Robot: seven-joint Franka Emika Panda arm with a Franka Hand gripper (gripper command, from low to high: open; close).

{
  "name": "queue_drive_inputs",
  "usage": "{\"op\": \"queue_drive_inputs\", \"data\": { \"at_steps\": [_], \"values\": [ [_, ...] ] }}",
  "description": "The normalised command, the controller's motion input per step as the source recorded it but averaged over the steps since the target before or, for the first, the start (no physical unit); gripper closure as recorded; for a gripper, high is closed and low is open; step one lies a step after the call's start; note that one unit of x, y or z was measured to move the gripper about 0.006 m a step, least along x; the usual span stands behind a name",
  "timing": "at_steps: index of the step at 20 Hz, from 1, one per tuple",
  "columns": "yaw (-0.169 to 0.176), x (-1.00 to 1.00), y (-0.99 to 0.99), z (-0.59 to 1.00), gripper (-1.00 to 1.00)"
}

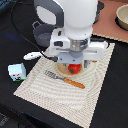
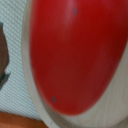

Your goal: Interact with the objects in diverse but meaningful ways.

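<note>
Wrist view is filled almost edge to edge by the red tomato (image 2: 75, 55), sitting on the pale round plate (image 2: 35, 107), so the camera is pressed in very close and looking nearly straight down at it. From the exterior view, the claw (image 1: 74, 64) hangs right over that same tomato (image 1: 74, 68), which rests on the tan plate (image 1: 64, 71) in the middle of the woven placemat (image 1: 95, 85) on the desk. The tomato lies directly beneath the claw, not off to either side, so whatever comes next looks to me like a plain vertical affair: a short drop to grip. Being round, the tomato offers no long axis to line up with.

The fingers are spread, not pinching the tomato.

An orange-handled fork (image 1: 65, 79) lies just beside the plate, and the milk carton (image 1: 17, 72) stands well apart, off the mat on the exterior view's left.
</note>
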Motion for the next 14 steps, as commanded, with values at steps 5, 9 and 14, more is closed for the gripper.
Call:
{"op": "queue_drive_inputs", "data": {
  "at_steps": [5, 9, 14],
  "values": [
    [-0.070, 0.45, -0.06, -0.04, 1.00],
    [-0.070, 0.50, -0.06, 0.00, 1.00],
    [-0.060, 0.49, -0.08, 0.00, 1.00]
  ]
}}
